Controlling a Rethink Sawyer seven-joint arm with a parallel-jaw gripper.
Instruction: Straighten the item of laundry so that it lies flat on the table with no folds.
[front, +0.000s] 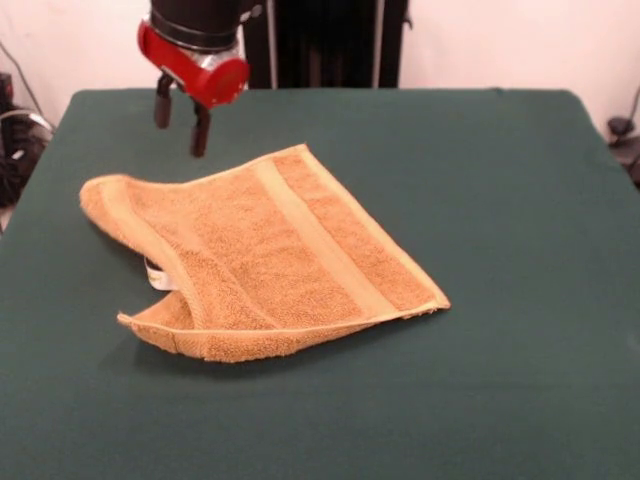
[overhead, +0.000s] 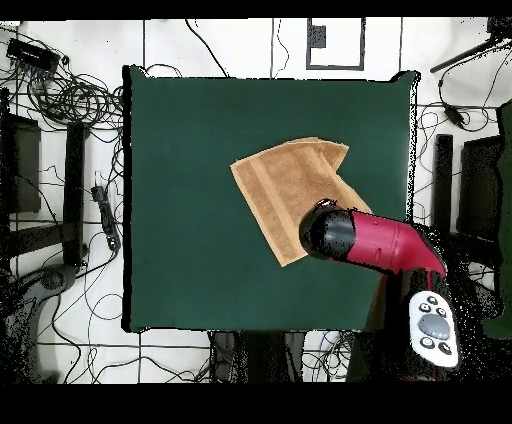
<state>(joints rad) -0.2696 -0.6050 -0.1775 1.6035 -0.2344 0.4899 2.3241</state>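
The orange-tan terry towel (front: 262, 255) lies on the dark green table (front: 500, 200), left of centre, folded over on itself along its near edge and left side. One flat woven band runs diagonally across its top. A small white tag (front: 158, 275) peeks out at its left edge. My gripper (front: 180, 125) hangs above the towel's far left part, its two dark fingers (front: 201, 132) apart and empty. In the overhead view the towel (overhead: 280, 185) shows partly under the red and black arm (overhead: 365, 240), which hides the gripper.
Cables and equipment (overhead: 60, 90) lie on the floor around the table. A white controller (overhead: 434, 328) sits by the robot's base. The black pedestal (front: 325, 40) stands at the table's far side.
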